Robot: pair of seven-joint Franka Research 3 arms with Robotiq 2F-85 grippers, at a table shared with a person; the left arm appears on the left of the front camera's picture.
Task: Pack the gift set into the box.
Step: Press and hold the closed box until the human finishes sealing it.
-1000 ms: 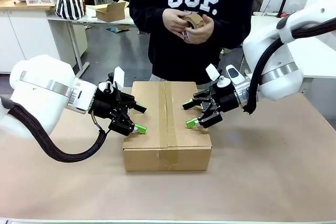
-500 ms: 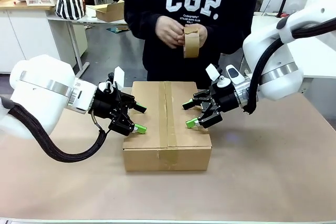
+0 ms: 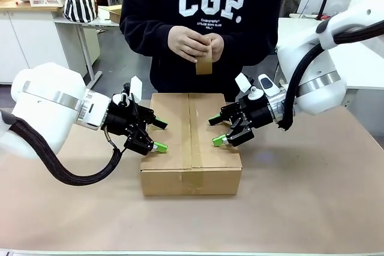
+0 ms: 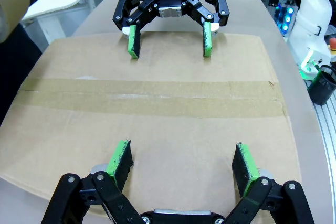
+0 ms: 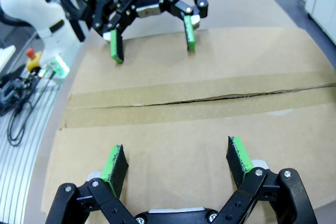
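One brown corrugated cardboard box (image 3: 191,142) on the table (image 3: 312,196), flaps down, tape strip along the seam. Stiff, probably light; best pressed on the flat top panels either side of the seam. Two tools: left tool (image 3: 155,136) and right tool (image 3: 217,130) both spread wide, gripping nothing, poised over the lid. One tape roll (image 3: 204,59) in the person's two hands (image 3: 193,44). Gift set not visible, presumably inside.

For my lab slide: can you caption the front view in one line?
Both open grippers, left and right, flank the closed, taped box while a person holds a tape roll above it.
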